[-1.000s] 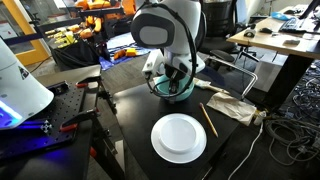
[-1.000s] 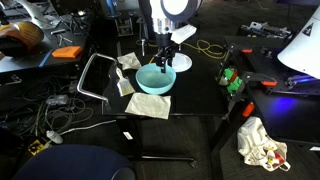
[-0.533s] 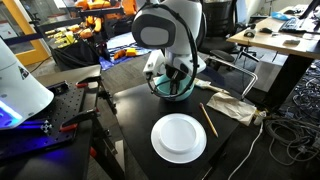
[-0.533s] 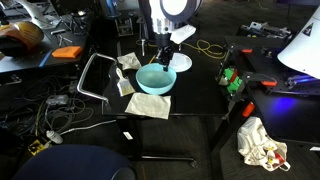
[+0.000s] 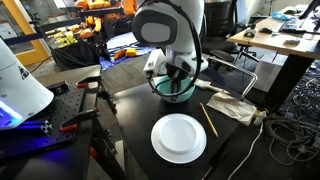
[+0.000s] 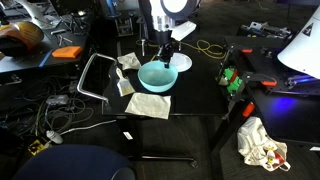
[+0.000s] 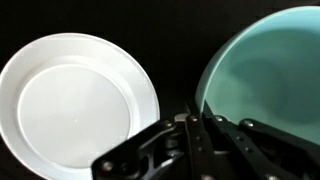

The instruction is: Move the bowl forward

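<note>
The teal-green bowl [image 5: 176,89] stands on the black table, behind the white plate [image 5: 179,137]. My gripper [image 5: 176,74] comes down from above onto the bowl's near rim. In the wrist view the bowl [image 7: 272,68] fills the right side and the white plate [image 7: 75,100] the left. The gripper [image 7: 197,118] is shut on the bowl's rim, with one finger inside the wall and one outside. In an exterior view the bowl [image 6: 155,76] sits in front of the plate [image 6: 181,62], under the gripper [image 6: 159,58].
A wooden stick [image 5: 209,120] and a crumpled cloth [image 5: 235,107] lie next to the plate. A paper napkin [image 6: 150,105] lies by the bowl, with a metal frame [image 6: 90,75] at the table's edge. Red clamps [image 5: 75,125] and cables crowd the sides.
The jaws have closed on the bowl's rim over the last second. The arm and the bowl have barely shifted.
</note>
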Tool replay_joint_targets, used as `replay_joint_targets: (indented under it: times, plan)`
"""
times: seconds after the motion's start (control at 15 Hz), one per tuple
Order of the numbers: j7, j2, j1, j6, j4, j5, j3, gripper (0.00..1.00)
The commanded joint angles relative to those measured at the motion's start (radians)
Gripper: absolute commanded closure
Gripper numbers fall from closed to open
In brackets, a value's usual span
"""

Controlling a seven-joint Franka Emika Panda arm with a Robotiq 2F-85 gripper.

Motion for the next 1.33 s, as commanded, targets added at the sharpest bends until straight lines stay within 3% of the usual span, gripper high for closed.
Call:
replay_joint_targets:
  times: [0.0,0.87,1.27]
  plan:
    - [-0.039,-0.031,0.012,-0.036,-0.044,-0.047,-0.036,0.99]
    - [-0.342,-0.044,-0.033,-0.003,-0.133,-0.186,-0.003,0.99]
    - [-0.399,-0.039,-0.024,0.015,-0.153,-0.233,0.014,0.99]
